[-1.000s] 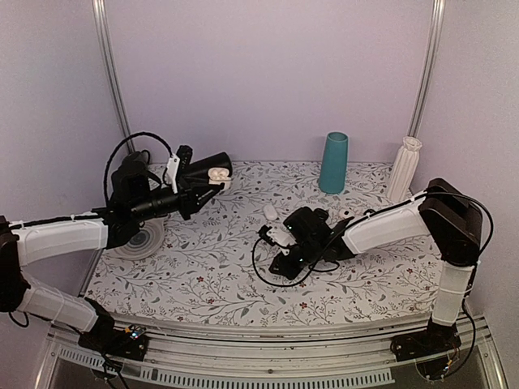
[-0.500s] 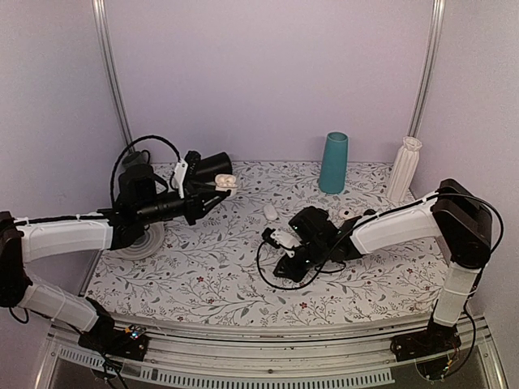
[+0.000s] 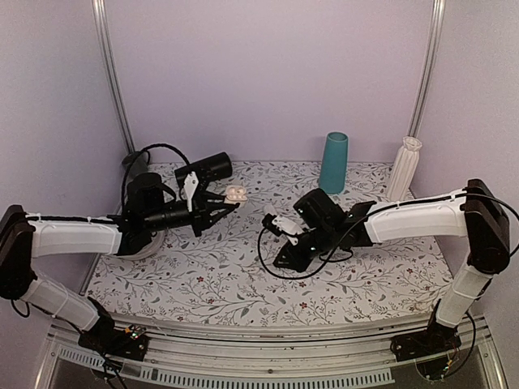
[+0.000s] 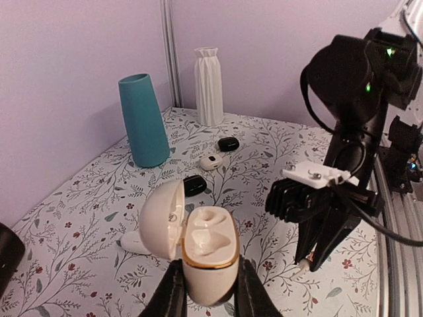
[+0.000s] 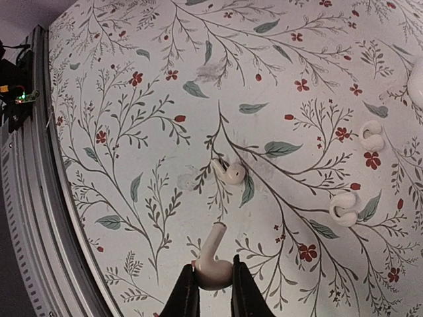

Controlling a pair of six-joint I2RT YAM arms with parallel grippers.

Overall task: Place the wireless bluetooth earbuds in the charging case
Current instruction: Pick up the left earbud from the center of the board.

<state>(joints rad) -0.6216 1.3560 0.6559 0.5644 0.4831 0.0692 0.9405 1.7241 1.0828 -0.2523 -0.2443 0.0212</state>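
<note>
A teal cup (image 3: pixel 333 162) stands upright near the far edge of the floral-patterned table (image 3: pixel 219 279). A white fluted vase (image 3: pixel 403 168) stands upright toward the far right corner. In front of them lie a small black oval piece (image 4: pixel 228 143), a tiny white piece (image 4: pixel 211 162) just beside it, and a second black oval piece (image 4: pixel 194 185).

Your left gripper (image 4: pixel 206 294) has carried the open charging case (image 3: pixel 235 193) away from the back-left corner, toward about 4 o'clock on the top camera, so it now hangs closer to mid-table. Your right gripper (image 5: pixel 211 281), carrying its earbud (image 5: pixel 213 265), has risen higher above the table. That arm's elbow has pushed out toward 3 o'clock, and the gap between case and earbud is smaller.
</note>
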